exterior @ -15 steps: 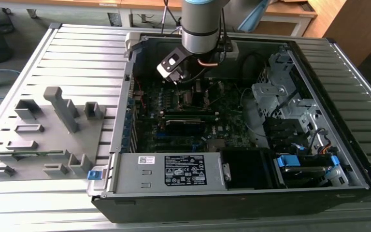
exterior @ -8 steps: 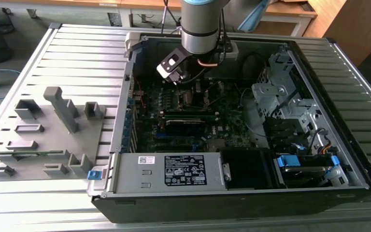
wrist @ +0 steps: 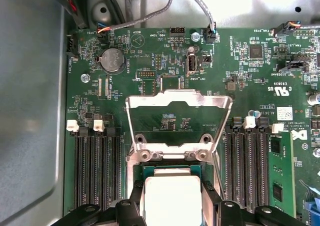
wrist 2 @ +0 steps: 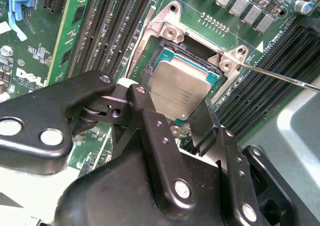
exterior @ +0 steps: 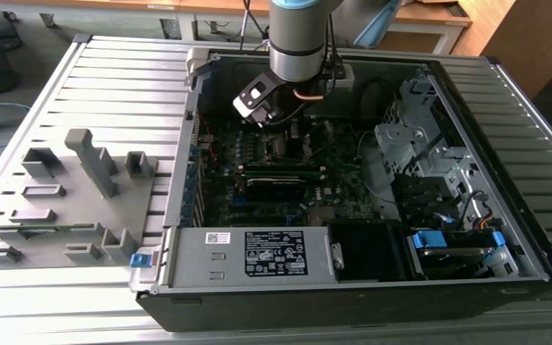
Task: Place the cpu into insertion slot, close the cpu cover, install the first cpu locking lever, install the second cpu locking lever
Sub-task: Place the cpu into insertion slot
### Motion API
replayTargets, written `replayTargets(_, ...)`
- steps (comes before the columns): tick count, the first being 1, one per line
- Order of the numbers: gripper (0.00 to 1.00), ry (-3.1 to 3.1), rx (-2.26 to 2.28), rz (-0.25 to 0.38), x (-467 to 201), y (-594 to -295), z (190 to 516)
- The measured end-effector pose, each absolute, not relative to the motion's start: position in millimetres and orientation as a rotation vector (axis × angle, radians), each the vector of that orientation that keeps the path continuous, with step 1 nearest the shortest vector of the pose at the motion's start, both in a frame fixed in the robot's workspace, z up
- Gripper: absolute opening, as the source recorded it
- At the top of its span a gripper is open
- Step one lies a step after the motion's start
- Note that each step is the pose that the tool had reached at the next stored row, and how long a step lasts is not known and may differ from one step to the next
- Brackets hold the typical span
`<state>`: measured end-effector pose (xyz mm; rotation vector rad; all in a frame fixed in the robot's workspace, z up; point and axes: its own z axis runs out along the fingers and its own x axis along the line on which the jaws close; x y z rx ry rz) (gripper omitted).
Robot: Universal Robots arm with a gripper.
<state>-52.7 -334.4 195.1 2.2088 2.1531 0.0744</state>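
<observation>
In both wrist views my gripper [wrist 2: 176,100] [wrist: 172,200] is shut on the cpu [wrist 2: 180,84] [wrist: 172,186], one black finger against each of two opposite edges. The cpu's dull silver top faces up, and it sits level at the insertion slot [wrist 2: 174,49] on the green motherboard; I cannot tell whether it is fully seated. The cpu cover [wrist: 177,99], a thin metal frame with a square window, stands swung open behind the slot. A thin metal locking lever [wrist 2: 280,76] sticks out beside the slot's corner. In the exterior view the gripper [exterior: 274,122] hangs inside the open computer case.
Long black memory slots [wrist: 95,171] flank the socket on both sides, with a green memory stick [wrist: 280,171] in one. Cables [wrist: 150,11] run along the board's edge. In the case stand a power supply [exterior: 256,255] and a drive cage [exterior: 420,144]. A grey fixture tray [exterior: 65,201] lies on the exterior view's left.
</observation>
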Motion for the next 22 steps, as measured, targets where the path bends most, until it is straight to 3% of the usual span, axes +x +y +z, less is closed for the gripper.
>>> replayTargets(22, 0.54, 2.153, 2.209, 0.075, -55.9, -334.2, 196.9)
